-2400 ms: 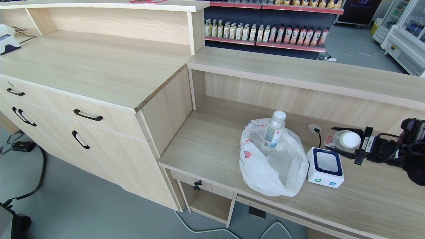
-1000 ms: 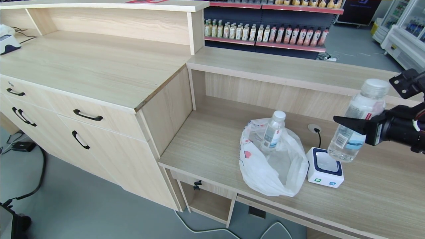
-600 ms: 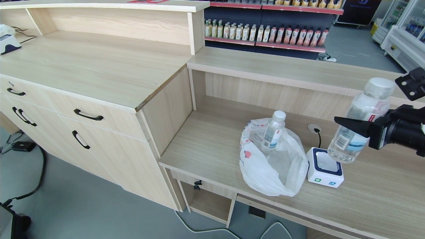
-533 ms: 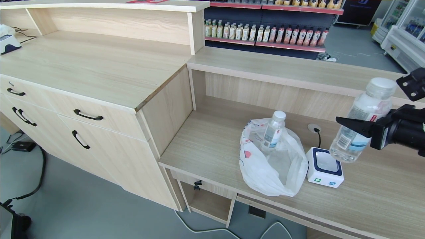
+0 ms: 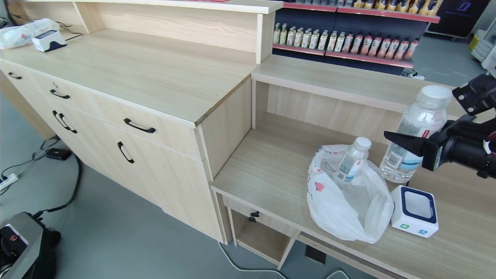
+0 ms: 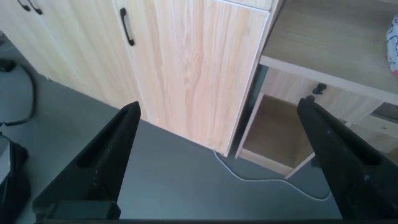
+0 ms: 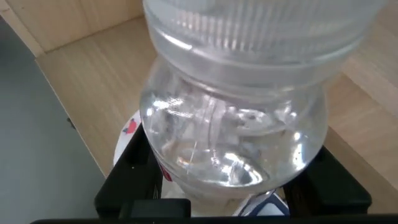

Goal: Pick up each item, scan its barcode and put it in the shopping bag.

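Although the far finger of the right gripper is hidden behind what it holds, the near finger crosses the front of a clear water bottle at the right of the head view. The jaws are clenched on the bottle's waist. From the right wrist, the bottle bulges up close between two dark jaw bases at the lower corners, its top cut off by the upper edge. It hangs tilted, white cap toward the upper right and base toward the lower left, with a barcode label low on its side. The base is well clear of the wood beneath.

Just below and left of that base, a white shopping bag slumps on the lower counter, its mouth gaping. A second bottle leans inside, its lower half veiled by the plastic. Beside the bag to the right sits a small white scanner with a dark-framed window. The held bottle is above it in the frame; whether it is over the window cannot be told. The arm behind the gripper runs off the right edge.

The left gripper has its fingers spread wide with nothing between them, over grey floor and a pale cabinet.
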Controlling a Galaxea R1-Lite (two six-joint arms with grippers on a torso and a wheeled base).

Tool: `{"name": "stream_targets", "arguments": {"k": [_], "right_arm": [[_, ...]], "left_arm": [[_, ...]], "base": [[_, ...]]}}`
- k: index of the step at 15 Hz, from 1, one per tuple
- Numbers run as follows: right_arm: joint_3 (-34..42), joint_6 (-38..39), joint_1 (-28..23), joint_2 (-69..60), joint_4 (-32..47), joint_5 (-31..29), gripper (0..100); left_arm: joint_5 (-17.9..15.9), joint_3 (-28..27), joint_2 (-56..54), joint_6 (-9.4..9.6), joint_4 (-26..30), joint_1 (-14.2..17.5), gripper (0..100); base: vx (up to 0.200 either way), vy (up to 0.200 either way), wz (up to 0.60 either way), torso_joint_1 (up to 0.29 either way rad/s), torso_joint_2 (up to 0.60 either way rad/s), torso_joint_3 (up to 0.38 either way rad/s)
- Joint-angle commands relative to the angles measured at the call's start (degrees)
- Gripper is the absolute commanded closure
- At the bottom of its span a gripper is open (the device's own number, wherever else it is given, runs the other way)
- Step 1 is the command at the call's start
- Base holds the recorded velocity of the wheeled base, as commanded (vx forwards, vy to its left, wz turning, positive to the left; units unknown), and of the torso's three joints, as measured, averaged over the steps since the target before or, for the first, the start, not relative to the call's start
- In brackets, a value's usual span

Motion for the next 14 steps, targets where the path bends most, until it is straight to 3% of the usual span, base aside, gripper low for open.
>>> {"name": "stream_targets", "arguments": {"k": [1,3,6,8,14], "right_arm": [[0.3,0.0,0.9,2.2,-0.3,-0.1,100],[0.4,0.0,0.4,6.6,-2.2,0.0,100],[4.3,0.2,-0.7,16.9,-17.6,0.0,100],[5.4,0.2,-0.7,21.9,-23.8,0.2,100],[9.0,0.1,-1.1,27.8,-30.2,0.2,100]], "left_arm": [[0.0,-0.1,0.0,0.01,0.0,0.0,0],[0.0,0.0,0.0,0.01,0.0,0.0,0],[0.0,0.0,0.0,-0.07,0.1,0.0,0],[0.0,0.0,0.0,-0.07,0.0,0.0,0],[0.0,0.0,0.0,0.01,0.0,0.0,0]], "base": [[0.000,0.000,0.00,0.000,0.00,0.000],[0.000,0.000,0.00,0.000,0.00,0.000],[0.000,0.000,0.00,0.000,0.00,0.000],[0.000,0.000,0.00,0.000,0.00,0.000],[0.000,0.000,0.00,0.000,0.00,0.000]]}}
